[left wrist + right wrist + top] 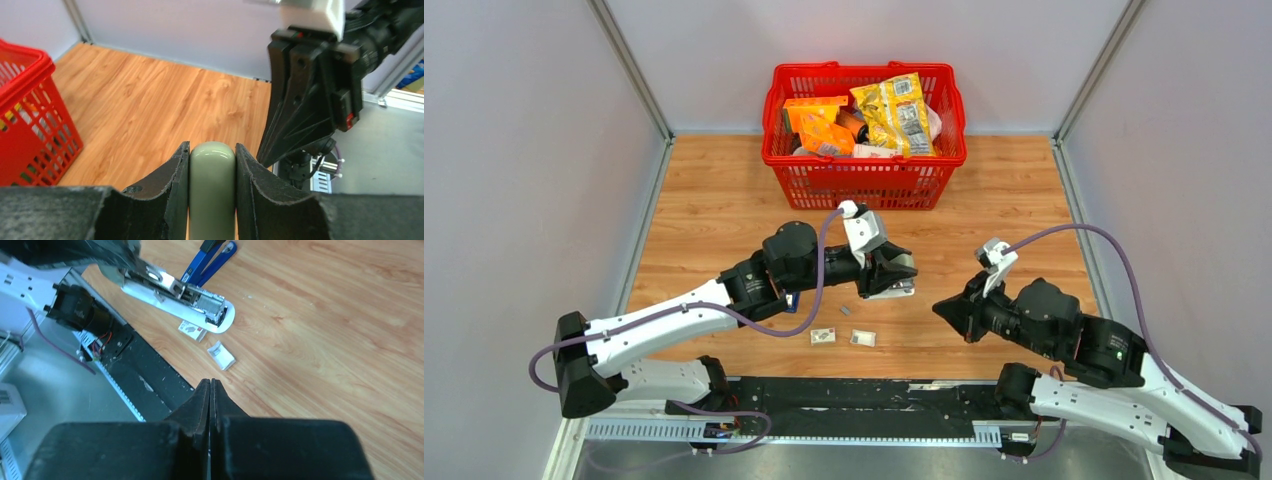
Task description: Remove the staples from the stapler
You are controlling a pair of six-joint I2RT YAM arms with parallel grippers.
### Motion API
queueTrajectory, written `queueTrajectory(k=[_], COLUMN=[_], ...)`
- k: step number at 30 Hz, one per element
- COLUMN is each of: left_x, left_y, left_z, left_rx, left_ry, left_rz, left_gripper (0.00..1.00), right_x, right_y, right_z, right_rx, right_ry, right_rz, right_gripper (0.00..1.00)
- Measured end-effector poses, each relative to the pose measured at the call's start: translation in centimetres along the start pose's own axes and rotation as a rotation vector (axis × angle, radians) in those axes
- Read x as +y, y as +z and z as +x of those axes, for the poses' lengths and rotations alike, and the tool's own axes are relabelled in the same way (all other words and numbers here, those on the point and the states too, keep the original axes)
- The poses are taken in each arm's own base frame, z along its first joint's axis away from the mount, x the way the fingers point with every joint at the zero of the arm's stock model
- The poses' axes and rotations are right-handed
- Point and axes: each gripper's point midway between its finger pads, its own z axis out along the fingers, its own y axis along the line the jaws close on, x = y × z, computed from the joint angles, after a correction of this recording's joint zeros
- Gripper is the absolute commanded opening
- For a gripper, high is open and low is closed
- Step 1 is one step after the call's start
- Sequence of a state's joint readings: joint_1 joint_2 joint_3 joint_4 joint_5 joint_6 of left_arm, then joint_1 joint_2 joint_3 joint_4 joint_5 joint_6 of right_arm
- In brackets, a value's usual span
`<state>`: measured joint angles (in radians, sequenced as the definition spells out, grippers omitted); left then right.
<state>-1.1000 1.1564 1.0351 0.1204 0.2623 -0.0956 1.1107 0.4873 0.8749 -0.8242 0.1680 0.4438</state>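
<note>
The small blue stapler point(210, 260) with a black end lies on the table under my left forearm, and a bit of it shows in the top view point(792, 300). My left gripper point(892, 270) is shut on a larger pale grey-green stapler point(212, 190). It holds that one above the table, opened, with the metal magazine point(200, 302) bare. A tiny dark grey strip of staples point(845, 310) lies on the wood below it. My right gripper point(941, 308) is shut and empty, to the right of the held stapler and pointing at it; it also shows in its own view point(210, 384).
Two small white oblong boxes point(823, 336) point(862, 339) lie near the front edge and also show in the right wrist view point(221, 355). A red basket point(864, 175) with snack packs stands at the back. Grey walls close both sides.
</note>
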Motion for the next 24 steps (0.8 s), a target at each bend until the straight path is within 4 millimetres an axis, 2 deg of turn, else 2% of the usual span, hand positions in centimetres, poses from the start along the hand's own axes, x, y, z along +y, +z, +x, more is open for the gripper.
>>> queueTrajectory(k=[5,10,19,24], left_x=[1.2,2.1,3.8,4.4], left_y=[0.0,-0.1,-0.5,-1.3], left_z=[1.9,3.0,1.5,0.3], left_rx=[0.019,0.026,-0.051,-0.096], left_ry=[-0.032,-0.072,-0.15,-0.197], left_rz=[-0.077,-0.135,-0.254,-0.31], left_gripper=[0.0,0.0,0.0,0.0], right_x=[-0.8,-0.9,0.1,0.4], right_y=[0.1,1.4,5.5,6.6], right_z=[-1.9,-3.8,-5.6,-6.3], right_rx=[-0.069,-0.121,-0.148,-0.186], right_ry=[-0.002,-0.024,-0.071,-0.085], right_rz=[0.065,0.104,0.126,0.117], right_gripper=[0.0,0.0,0.0,0.0])
